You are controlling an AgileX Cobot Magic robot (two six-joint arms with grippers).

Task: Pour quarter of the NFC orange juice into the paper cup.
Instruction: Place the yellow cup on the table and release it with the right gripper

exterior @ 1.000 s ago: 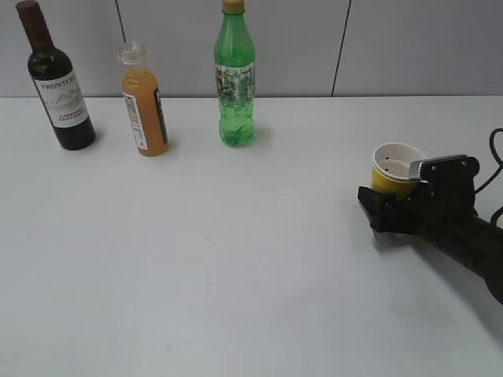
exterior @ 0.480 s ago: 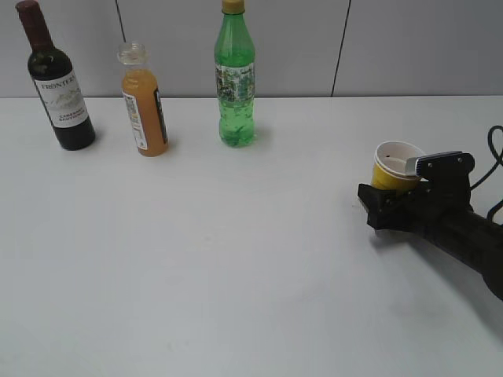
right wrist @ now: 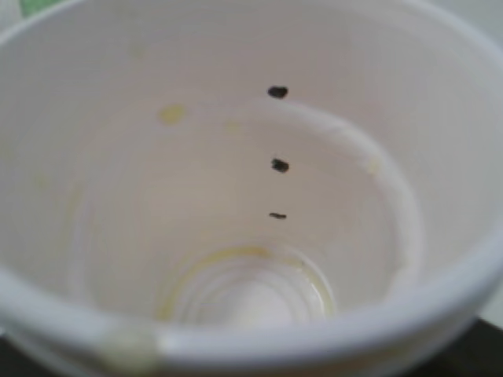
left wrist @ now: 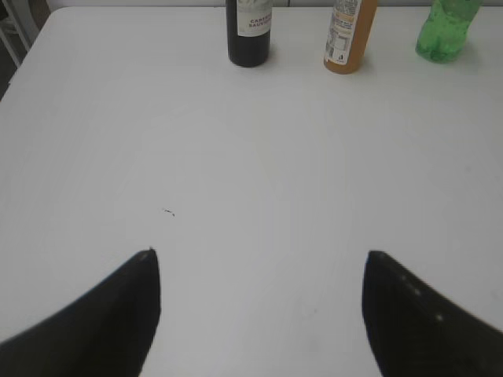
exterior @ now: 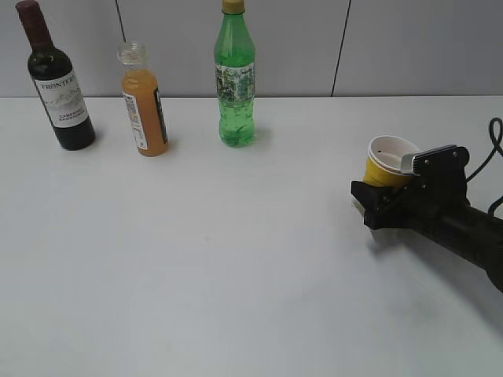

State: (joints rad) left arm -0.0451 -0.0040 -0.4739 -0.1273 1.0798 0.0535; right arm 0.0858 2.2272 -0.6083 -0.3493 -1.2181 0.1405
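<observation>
- The right hand (exterior: pixel 376 198) is grasping the paper cup (exterior: pixel 387 161), tilted, at the right.
- The left hand (left wrist: pixel 259 314) is sitting released.
- The NFC orange juice (exterior: pixel 144 102) is standing far left between the wine bottle (exterior: pixel 56 78) and the green bottle (exterior: pixel 234 75); the middle surface (exterior: pixel 236 259) is lying open.

Flat white matte tabletop (exterior: pixel 236 259) fills most of the view. Behind it, light grey panelled wall (exterior: pixel 409 47) with thin dark vertical seams. Even, soft lighting, only faint shadows on the surface.

bottles (exterior: pixel 145 100) far left — paper cup (exterior: pixel 388 162) right
</observation>
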